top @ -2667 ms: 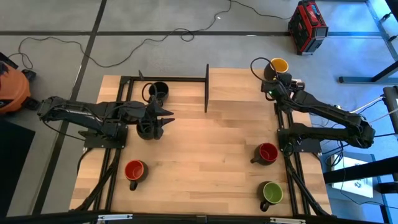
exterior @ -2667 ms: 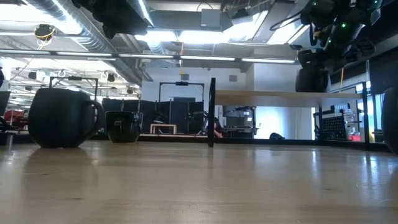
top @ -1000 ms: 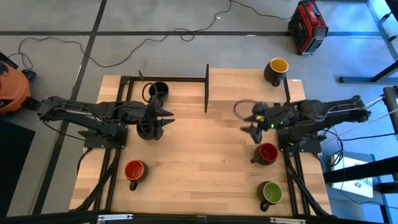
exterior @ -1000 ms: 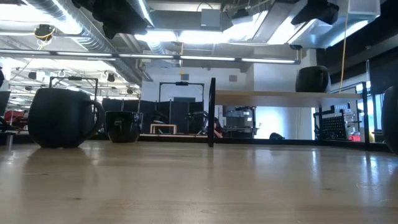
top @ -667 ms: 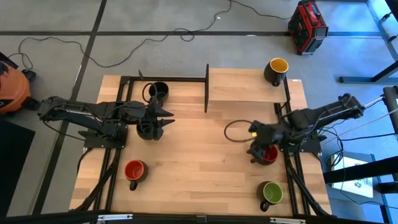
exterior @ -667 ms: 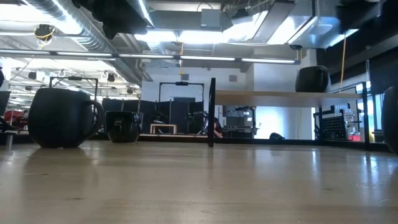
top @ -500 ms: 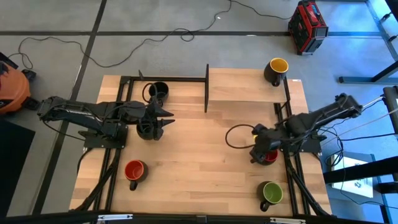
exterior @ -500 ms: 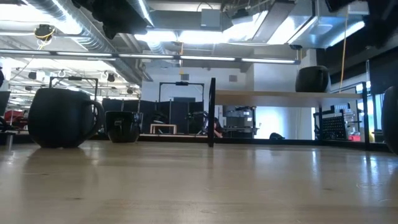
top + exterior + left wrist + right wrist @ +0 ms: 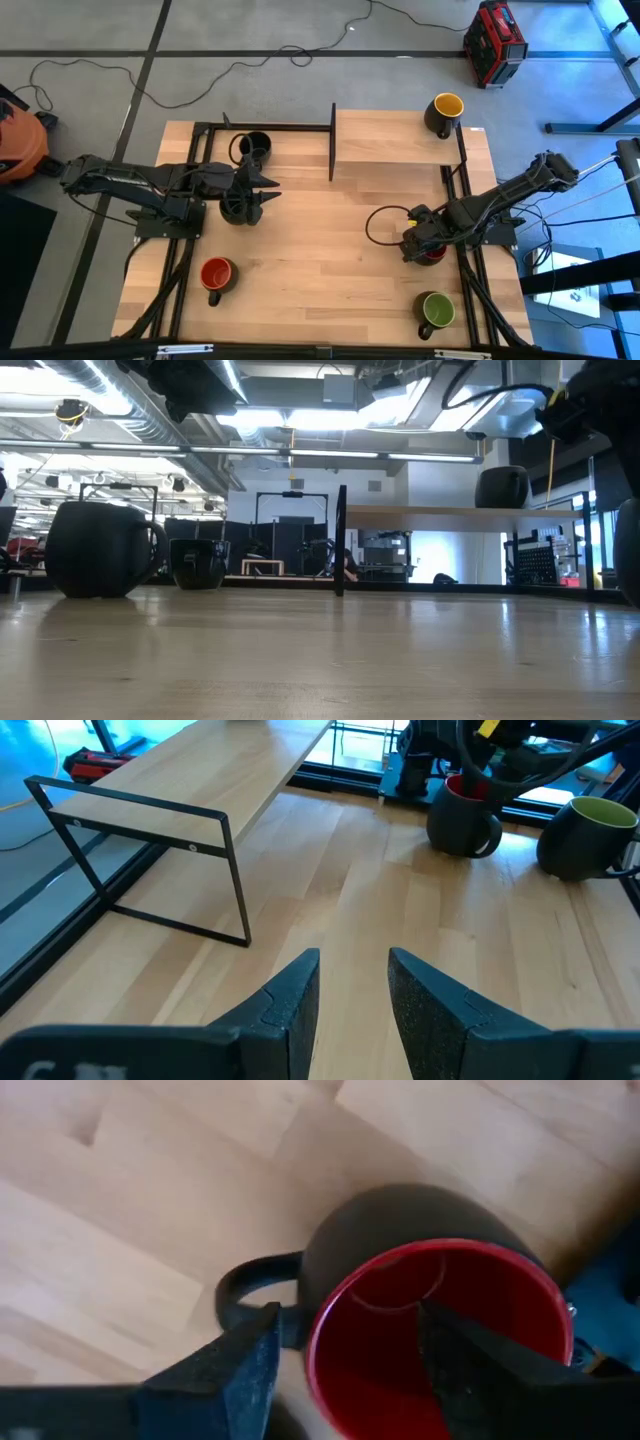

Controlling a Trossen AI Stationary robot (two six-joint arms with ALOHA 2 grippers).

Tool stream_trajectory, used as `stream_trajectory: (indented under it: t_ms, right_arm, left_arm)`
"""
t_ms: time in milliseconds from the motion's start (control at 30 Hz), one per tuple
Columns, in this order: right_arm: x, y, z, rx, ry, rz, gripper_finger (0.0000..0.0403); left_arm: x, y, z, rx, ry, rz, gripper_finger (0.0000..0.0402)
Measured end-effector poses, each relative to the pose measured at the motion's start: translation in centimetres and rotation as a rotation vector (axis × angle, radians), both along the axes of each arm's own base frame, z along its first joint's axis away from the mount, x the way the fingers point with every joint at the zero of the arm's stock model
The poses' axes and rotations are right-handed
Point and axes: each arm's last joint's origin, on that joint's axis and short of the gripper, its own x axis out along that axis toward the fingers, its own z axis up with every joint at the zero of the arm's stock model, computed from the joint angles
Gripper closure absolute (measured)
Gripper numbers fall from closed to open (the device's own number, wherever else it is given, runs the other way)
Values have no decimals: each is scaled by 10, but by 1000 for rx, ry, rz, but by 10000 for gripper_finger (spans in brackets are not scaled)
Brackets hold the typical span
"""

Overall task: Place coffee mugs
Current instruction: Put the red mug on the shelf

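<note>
Right gripper [image 9: 345,1365]: fingers spread, astride the near rim of the red-lined mug [image 9: 440,1315], apparently not yet clamped; handle beside one finger. Left gripper [image 9: 352,990]: parted, empty.

The pale wooden bench [image 9: 330,250] carries dark ceramic mugs: a red-lined mug [image 9: 216,275] near its left front corner, a green-lined mug [image 9: 436,311] at the right front corner, a red-lined mug [image 9: 440,1315] at the right edge. A raised wooden shelf [image 9: 385,138] bears a yellow-lined mug [image 9: 444,112]; a black mug [image 9: 254,146], seemingly on the bench, stands by the far edge.

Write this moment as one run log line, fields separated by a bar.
right gripper: open, over red-inside mug | left gripper: open, waiting by black mug | yellow-inside mug: on shelf
</note>
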Motion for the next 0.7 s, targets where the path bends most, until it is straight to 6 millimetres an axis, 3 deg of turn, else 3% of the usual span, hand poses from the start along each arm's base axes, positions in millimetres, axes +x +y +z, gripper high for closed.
stream_trajectory:
  t_ms: [300, 500, 700]
  right_arm:
    - [3, 1, -18, -2, -66, -7, 297]
    - [7, 2, -18, -8, -116, 75, 386]
    - [17, 6, -4, -40, -222, 299, 393]
  left_arm:
    - [0, 0, 0, 0, 1, 0, 285]
    - [0, 0, 0, 0, 1, 0, 285]
    - [0, 0, 0, 0, 1, 0, 285]
